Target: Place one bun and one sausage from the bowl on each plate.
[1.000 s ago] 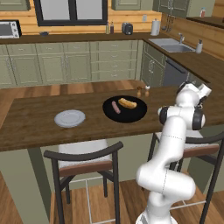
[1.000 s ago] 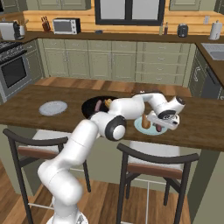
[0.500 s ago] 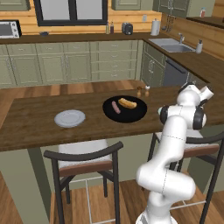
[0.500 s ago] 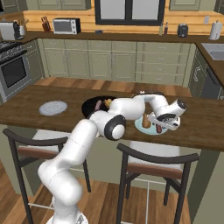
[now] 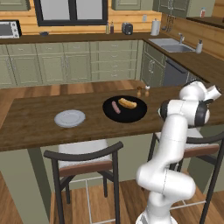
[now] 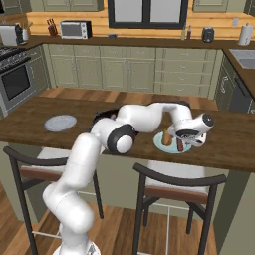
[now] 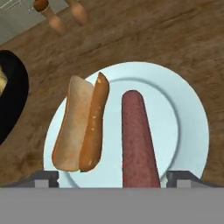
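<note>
Hand view, left to right: the black bowl (image 7: 11, 94) at the far left edge, then the light teal plate (image 7: 183, 113) under the jaws, carrying a bun (image 7: 81, 124) left of centre and a sausage (image 7: 138, 140) lying free between the finger tips. The gripper (image 7: 113, 178) stands with jaws wide apart, holding nothing.

The arm hides most of the bowl (image 6: 102, 115). The sausage's (image 7: 139, 140) near end is cut off. The gripper's (image 7: 113, 178) fingertips barely show.
</note>
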### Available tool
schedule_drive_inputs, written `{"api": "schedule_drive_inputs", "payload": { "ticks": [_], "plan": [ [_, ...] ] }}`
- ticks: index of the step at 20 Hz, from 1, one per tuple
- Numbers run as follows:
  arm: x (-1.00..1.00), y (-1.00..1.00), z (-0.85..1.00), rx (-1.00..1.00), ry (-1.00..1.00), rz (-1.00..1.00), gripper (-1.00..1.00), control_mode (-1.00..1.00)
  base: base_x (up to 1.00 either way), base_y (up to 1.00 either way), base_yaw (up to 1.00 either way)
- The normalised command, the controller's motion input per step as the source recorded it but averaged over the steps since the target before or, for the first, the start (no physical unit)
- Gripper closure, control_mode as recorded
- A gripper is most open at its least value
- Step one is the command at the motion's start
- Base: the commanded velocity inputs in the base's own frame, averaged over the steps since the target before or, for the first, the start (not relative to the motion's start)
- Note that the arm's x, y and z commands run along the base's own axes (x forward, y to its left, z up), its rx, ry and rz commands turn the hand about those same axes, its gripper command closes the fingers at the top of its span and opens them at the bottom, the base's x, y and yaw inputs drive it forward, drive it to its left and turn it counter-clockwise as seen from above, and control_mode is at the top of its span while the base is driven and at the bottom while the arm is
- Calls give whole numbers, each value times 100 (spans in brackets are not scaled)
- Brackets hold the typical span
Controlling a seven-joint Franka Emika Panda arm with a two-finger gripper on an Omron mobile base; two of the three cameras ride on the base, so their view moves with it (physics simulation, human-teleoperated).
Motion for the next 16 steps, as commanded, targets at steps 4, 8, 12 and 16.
{"api": "schedule_drive_inputs", "payload": {
  "ticks": [4,8,12,16],
  "plan": [
    [-60,41,63,-4,-5,-11,-100,-100,0,0,0],
    [-72,55,64,-6,-3,-4,-100,-100,0,0,0],
    [-36,76,44,-10,-4,-2,-100,-100,0,0,0],
    [0,89,47,-7,0,0,-100,-100,0,0,0]
  ]
}}
